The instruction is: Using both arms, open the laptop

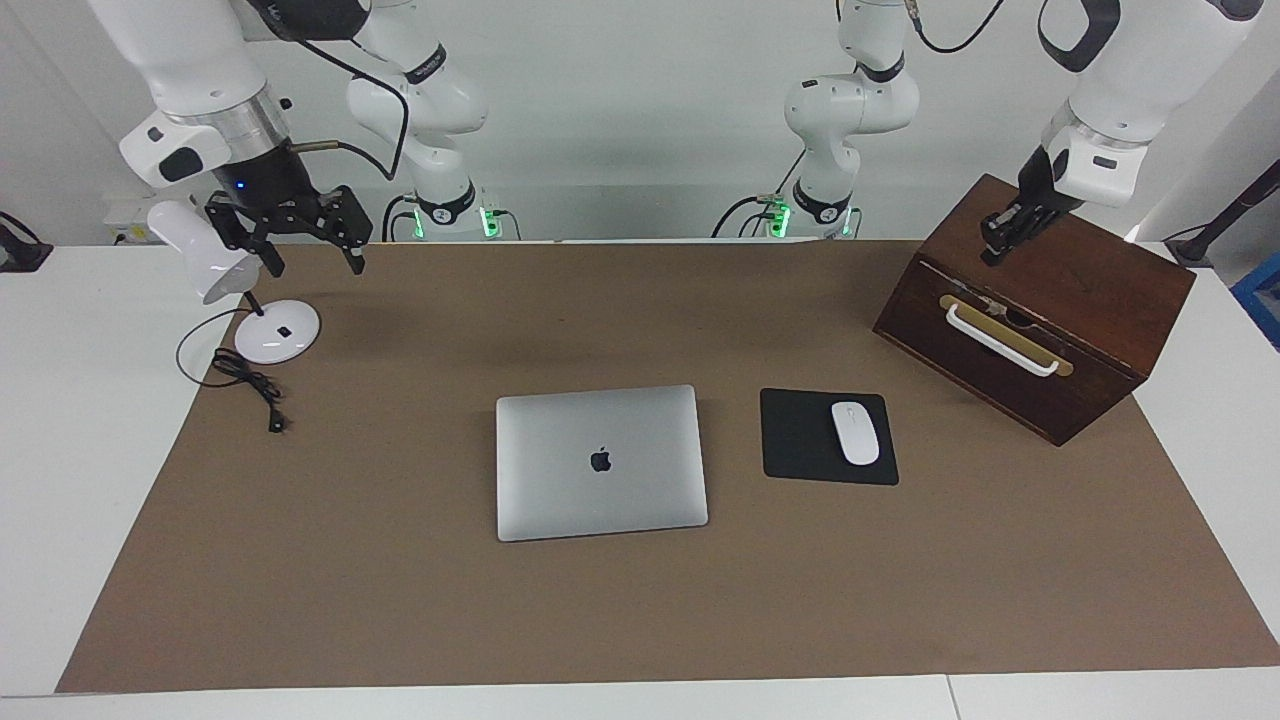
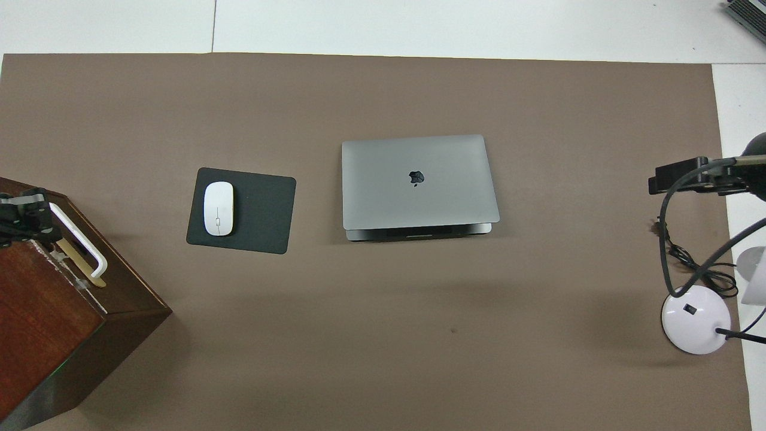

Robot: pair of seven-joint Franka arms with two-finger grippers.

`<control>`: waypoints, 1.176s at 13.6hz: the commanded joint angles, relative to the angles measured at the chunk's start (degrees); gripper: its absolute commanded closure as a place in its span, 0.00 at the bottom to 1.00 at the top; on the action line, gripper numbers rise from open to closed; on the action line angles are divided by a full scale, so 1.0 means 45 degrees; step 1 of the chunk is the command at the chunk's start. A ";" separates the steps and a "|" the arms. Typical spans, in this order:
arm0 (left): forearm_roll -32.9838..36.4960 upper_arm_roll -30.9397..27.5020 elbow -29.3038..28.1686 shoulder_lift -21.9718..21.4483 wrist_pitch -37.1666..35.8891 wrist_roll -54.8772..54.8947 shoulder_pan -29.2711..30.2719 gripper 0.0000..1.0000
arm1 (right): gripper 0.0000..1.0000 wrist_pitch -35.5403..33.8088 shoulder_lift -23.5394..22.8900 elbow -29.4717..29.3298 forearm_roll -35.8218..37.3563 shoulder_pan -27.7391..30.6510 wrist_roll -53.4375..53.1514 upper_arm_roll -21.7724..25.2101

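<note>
A white table fills the scene under a pale wall, and nearly all of it is covered by a big brown mat running from one arm's end to the other. At the left arm's end sits a dark wooden box, angled, with a white handle on its front; the left gripper hangs over its top with fingertips pinched together on nothing. In the middle of the mat lies the laptop, lid slightly raised, apple logo up, well apart from both grippers. Just beside it, toward the left arm's end, is a black mouse pad with a white mouse resting on it. At the right arm's end stands a white desk lamp, round base on the mat's edge, its black cord coiled beside it. The right gripper hovers above the lamp, fingers spread wide and carrying nothing
</note>
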State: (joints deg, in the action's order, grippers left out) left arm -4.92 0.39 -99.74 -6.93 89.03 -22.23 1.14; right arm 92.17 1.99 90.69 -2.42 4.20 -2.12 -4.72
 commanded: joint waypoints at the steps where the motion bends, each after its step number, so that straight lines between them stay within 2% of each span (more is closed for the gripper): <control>1: -0.0701 0.0031 -0.0919 -0.0685 0.0039 -0.1618 -0.0038 1.00 | 0.00 0.0046 0.0282 0.0297 0.0087 0.0298 0.0061 -0.0200; 4: -0.1890 0.0012 -0.2322 -0.1387 0.0953 -0.2829 -0.0020 1.00 | 0.00 0.0046 0.0282 0.0297 0.0087 0.0298 0.0061 -0.0200; 7: -0.3005 0.0051 -0.4547 -0.2402 0.3626 -0.3887 -0.0097 1.00 | 0.00 0.0046 0.0301 0.0297 0.0107 0.0240 0.0042 -0.0200; 10: -0.3203 0.0051 -0.5956 -0.3029 0.5347 -0.4357 -0.0739 1.00 | 0.00 0.0046 0.0301 0.0316 0.0087 0.0142 0.0042 -0.0200; 12: -0.3203 0.0070 -0.7185 -0.3439 0.7276 -0.4357 -0.1247 1.00 | 0.00 0.0027 0.0321 0.0394 0.0107 0.0064 0.0042 -0.0220; 16: -0.3222 0.0070 -0.8322 -0.3188 1.0073 -0.4824 -0.2321 1.00 | 0.00 0.0066 0.0555 0.0804 -0.0068 -0.0190 0.0120 -0.0259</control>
State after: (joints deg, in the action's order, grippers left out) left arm -18.73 1.22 -133.60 -20.23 128.70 -42.08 -6.70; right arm 92.17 2.33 91.50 -2.41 3.32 -2.08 -5.61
